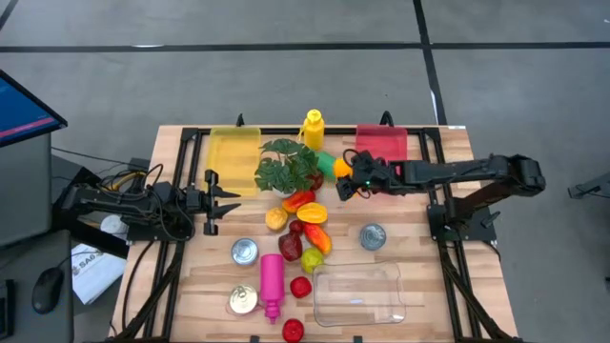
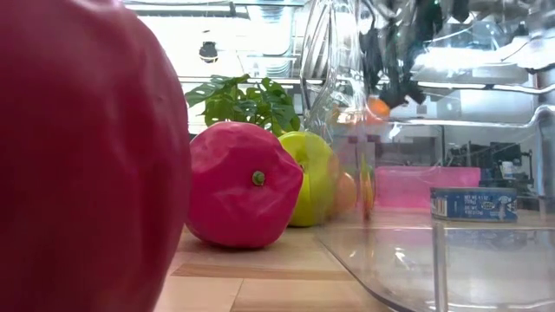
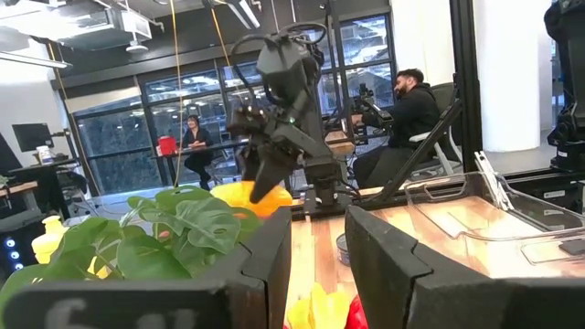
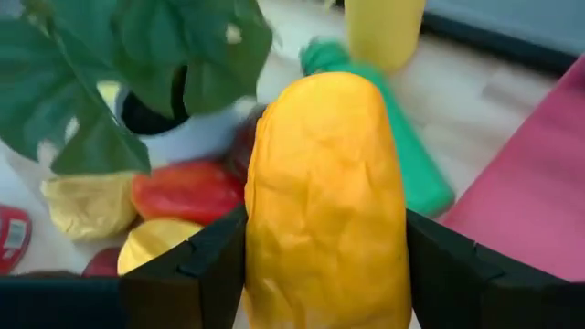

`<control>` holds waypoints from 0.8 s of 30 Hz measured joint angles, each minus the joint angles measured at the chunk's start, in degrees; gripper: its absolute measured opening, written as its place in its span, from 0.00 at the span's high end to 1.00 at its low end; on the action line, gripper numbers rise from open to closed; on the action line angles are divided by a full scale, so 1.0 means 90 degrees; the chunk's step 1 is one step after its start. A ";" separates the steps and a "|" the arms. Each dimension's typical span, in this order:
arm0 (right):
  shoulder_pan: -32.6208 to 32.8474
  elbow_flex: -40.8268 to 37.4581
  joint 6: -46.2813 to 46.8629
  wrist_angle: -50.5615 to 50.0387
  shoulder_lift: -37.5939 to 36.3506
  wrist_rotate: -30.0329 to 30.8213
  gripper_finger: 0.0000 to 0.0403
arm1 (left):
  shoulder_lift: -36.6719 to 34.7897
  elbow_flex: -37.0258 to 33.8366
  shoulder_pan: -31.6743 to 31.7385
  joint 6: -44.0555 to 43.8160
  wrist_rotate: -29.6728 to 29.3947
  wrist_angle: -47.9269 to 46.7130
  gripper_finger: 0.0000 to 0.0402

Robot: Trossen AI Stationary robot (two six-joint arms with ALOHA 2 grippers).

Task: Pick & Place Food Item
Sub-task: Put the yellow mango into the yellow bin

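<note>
The orange food item [image 4: 324, 206] is held between the two dark fingers of the right claw [image 1: 345, 181], which is closed on it from both sides; in the right wrist view the item fills the gap between the fingers. In the high view this claw is seen just right of centre in the frame, beside the potted plant [image 1: 286, 165] and above the cluster of toy fruit [image 1: 303, 229]. In the low view the item appears raised clear of the counter [image 1: 434, 276], in the upper middle of the frame.

The step in hand is judged to be the carry: the pick is done and the item is lifted. No destination is named by the task. If the clear tray [image 1: 359, 293] at the lower centre of the high view is the intended place, the next move calls for a transfer over the fruit cluster and the tin [image 1: 372, 235] without contact, followed by a lowering and a release inside the rim.

The left claw [image 1: 221, 200] is parked at the left of the frame, its fingers parted by a narrow gap with nothing between them.

Much of the low view is blocked by a large red object [image 2: 87, 156] close to the lens. The exact kind of food held cannot be determined. The contact faces of the right fingers are hidden behind the item.
</note>
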 joint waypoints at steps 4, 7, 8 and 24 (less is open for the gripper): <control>-0.0052 0.0000 -0.0462 -0.0073 -0.0181 0.0030 0.41 | 0.0000 0.0002 0.0000 0.0001 0.0002 0.0000 0.76; -0.0150 0.0001 -0.0601 -0.0198 -0.0397 0.0022 0.41 | 0.0000 0.0001 0.0000 0.0000 0.0000 0.0002 0.76; -0.0192 0.0002 -0.0622 -0.0248 -0.0461 0.0033 0.41 | 0.0000 0.0000 0.0000 0.0000 0.0000 0.0002 0.76; -0.1367 0.0002 -0.0935 -0.1748 -0.0959 0.0657 0.41 | 0.0000 0.0001 0.0000 0.0000 0.0000 0.0002 0.76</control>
